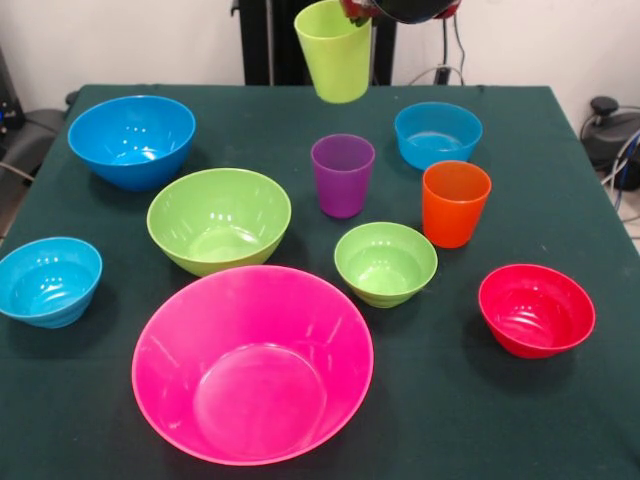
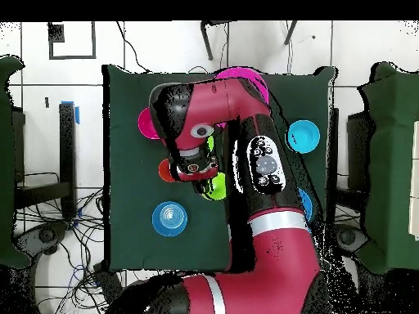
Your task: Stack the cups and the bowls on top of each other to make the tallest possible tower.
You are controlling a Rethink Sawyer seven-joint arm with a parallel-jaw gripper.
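The lime green cup (image 1: 334, 52) hangs tilted in the air above the table's far middle, with my gripper (image 1: 357, 12) shut on its rim at the picture's top edge. Below it stand the purple cup (image 1: 342, 175) and the orange cup (image 1: 455, 203). The huge pink bowl (image 1: 252, 365) sits at the near middle with nothing in it. Around it lie the large green bowl (image 1: 219, 219), the large blue bowl (image 1: 132, 140), the small green bowl (image 1: 385, 263), the red bowl (image 1: 536, 310) and two small light-blue bowls (image 1: 48, 281) (image 1: 437, 134). No bowl is nested in another.
The dark green table (image 1: 560, 420) ends close behind the far bowls. In the overhead view my arm (image 2: 245, 163) covers most of the table. Beside it show the lime green cup (image 2: 215, 188), one small light-blue bowl (image 2: 169, 218) and another (image 2: 303, 136).
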